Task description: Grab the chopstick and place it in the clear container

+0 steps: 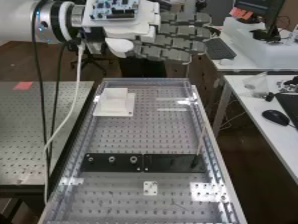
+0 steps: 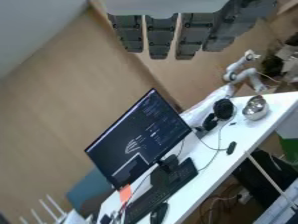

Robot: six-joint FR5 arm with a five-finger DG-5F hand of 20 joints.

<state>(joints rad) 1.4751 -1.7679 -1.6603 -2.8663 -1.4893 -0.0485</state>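
Observation:
The hand [image 1: 174,41] is above the bench's far end in the high view, its fingers straight and pointing to the right, nothing held. Fingers of the hand [image 2: 193,31] also hang in the wrist view, extended and apart from any object. A thin, pale chopstick [image 1: 201,139] stands nearly upright, slightly tilted, at the right end of a black plate, well below the hand in the high view. Which thing is the clear container I cannot tell; a whitish square holder [image 1: 114,102] stands at the far left of the bench, and clear walls edge the bench top.
A black strip [image 1: 112,161] with several round fittings crosses the perforated bench [image 1: 120,197]. A small white plate [image 1: 150,188] lies nearer. Cables hang from the arm along the left side. Desks with a mouse [image 1: 275,117] and keyboard are at the right.

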